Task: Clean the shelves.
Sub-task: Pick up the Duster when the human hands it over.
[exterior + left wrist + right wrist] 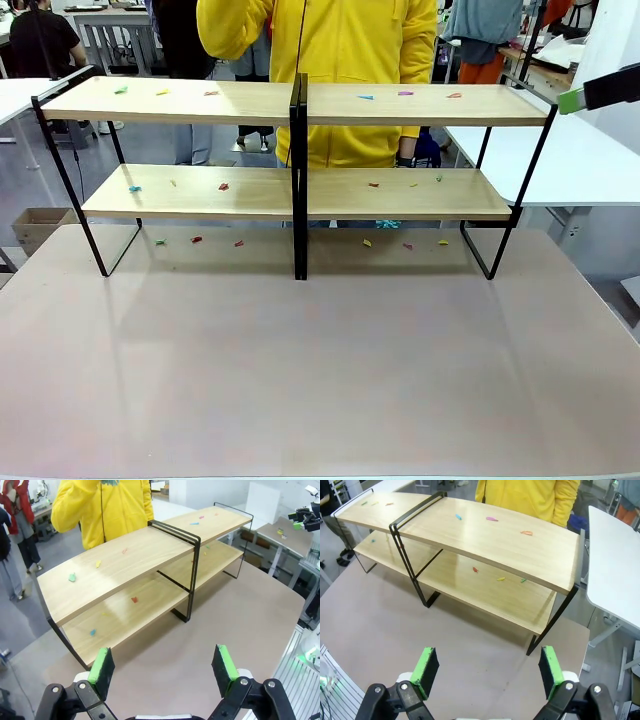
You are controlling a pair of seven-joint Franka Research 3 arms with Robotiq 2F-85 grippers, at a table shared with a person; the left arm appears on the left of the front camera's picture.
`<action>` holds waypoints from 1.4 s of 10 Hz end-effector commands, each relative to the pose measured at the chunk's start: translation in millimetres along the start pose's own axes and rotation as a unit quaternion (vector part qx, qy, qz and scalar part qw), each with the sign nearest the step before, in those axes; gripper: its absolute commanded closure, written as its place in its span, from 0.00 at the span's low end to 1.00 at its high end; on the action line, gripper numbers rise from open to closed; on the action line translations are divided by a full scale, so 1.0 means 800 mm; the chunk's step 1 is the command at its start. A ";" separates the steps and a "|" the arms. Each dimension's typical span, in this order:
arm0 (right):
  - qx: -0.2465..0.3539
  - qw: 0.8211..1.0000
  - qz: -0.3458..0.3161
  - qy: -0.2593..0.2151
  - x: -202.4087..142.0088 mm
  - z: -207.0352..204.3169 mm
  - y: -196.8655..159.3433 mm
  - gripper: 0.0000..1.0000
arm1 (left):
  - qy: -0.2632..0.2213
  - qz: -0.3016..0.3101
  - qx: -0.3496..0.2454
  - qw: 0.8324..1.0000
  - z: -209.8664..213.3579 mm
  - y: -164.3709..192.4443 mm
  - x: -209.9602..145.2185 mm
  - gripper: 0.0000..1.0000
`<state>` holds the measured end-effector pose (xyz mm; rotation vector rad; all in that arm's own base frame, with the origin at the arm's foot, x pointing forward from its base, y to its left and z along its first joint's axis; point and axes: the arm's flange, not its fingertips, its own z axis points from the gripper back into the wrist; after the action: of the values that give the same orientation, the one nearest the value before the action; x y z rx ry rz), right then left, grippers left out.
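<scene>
The shelves (200,100) are a wide two-tier rack of light wooden boards on a thin black frame, standing at the far side of the table. Several small coloured scraps lie on the top board (140,555), on the lower board (485,587) and on the tabletop under the rack. My left gripper (165,667) hangs open above the table, short of the rack's left half, with nothing between its green pads. My right gripper (490,667) is open too and holds nothing, up in front of the rack's right end. One of its green-padded fingers (572,100) pokes in at the right edge.
A person in a yellow hoodie (320,50) stands close behind the rack's middle. A white table (560,160) adjoins at the right, and a cardboard box (35,225) sits on the floor at the left. The grey-brown tabletop (320,380) stretches wide in front of the rack.
</scene>
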<state>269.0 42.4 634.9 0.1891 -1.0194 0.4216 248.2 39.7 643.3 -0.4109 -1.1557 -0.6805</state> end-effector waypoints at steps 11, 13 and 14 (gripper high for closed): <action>0.008 1.000 0.009 0.001 0.002 -0.006 0.010 0.00 | 0.001 0.000 0.000 1.000 -0.001 0.000 0.001 0.00; 0.008 1.000 0.009 0.001 0.002 -0.006 0.010 0.00 | 0.001 0.000 0.000 1.000 -0.001 0.000 0.001 0.00; 0.008 1.000 0.009 0.001 0.002 -0.006 0.010 0.00 | 0.001 0.000 0.000 1.000 -0.001 0.000 0.001 0.00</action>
<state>271.0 52.3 633.4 0.1914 -1.0197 0.4473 248.2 39.7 643.3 -0.4110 -1.1557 -0.6806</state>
